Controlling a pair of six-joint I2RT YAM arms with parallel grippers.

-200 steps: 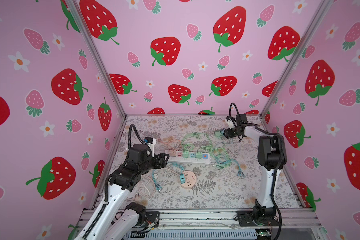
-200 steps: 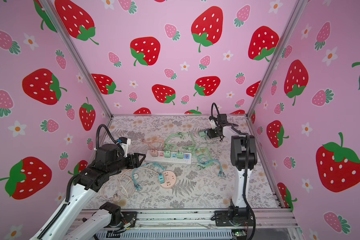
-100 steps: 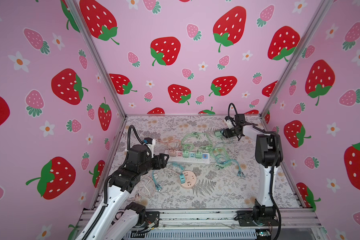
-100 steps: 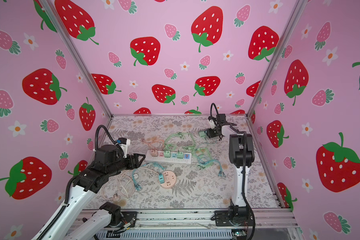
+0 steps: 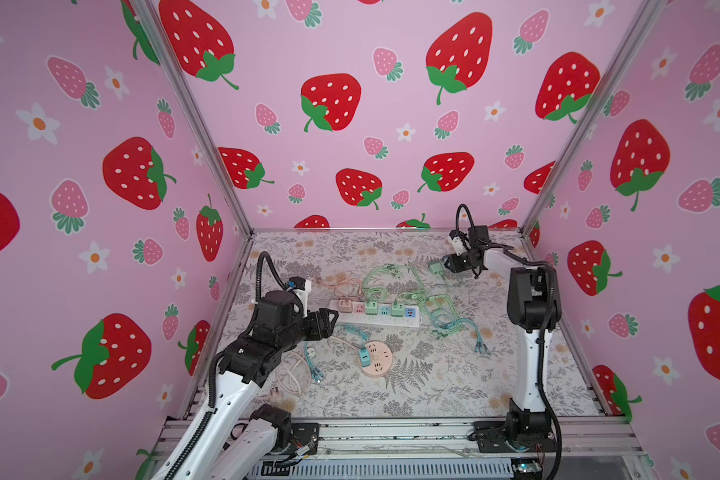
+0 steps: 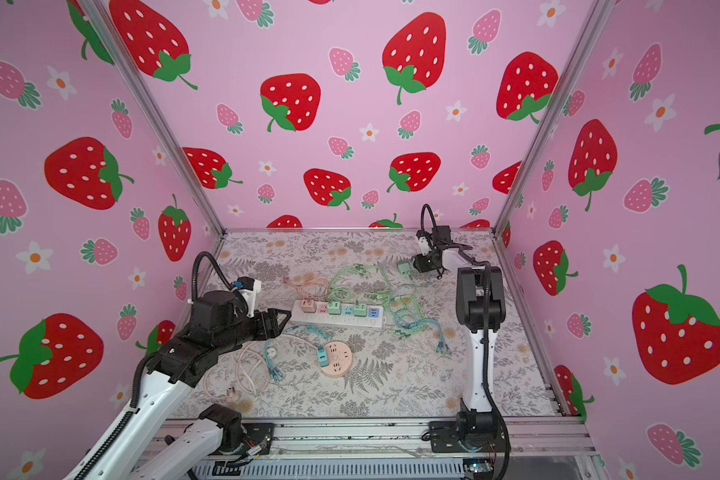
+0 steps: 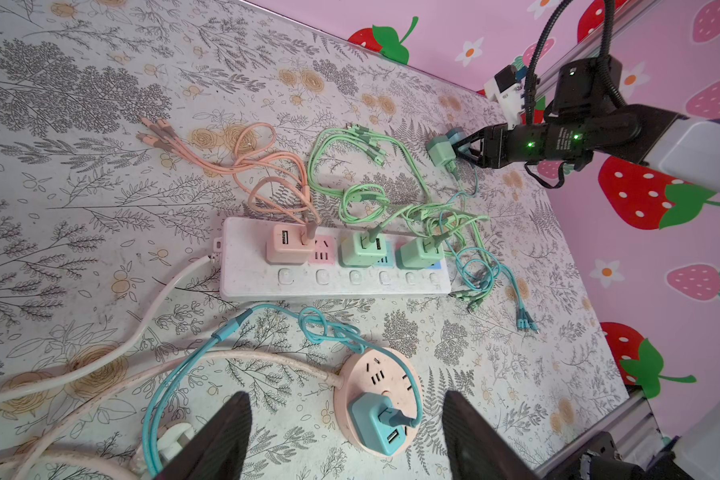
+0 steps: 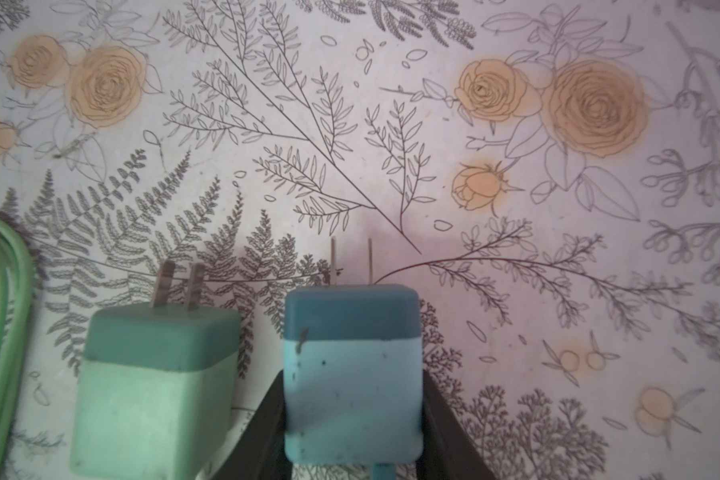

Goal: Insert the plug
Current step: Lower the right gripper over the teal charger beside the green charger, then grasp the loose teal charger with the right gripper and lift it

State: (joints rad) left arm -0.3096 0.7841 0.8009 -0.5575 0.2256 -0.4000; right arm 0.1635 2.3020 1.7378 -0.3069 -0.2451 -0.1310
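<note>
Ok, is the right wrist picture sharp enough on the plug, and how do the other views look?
Right wrist view: blue plug and green plug soft, likely too close to the lens; the tablecloth beyond is crisp, with a pinkish cast. Left wrist view: sharp, evenly lit power strip. Both top views: even light, no glare, plugs tiny.

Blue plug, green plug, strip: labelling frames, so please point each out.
Blue plug [image 8: 352,374], right wrist view, front face.
Green plug [image 8: 154,399], right wrist view, pale body.
Strip [image 7: 337,289], left wrist view, bare front edge.
</note>
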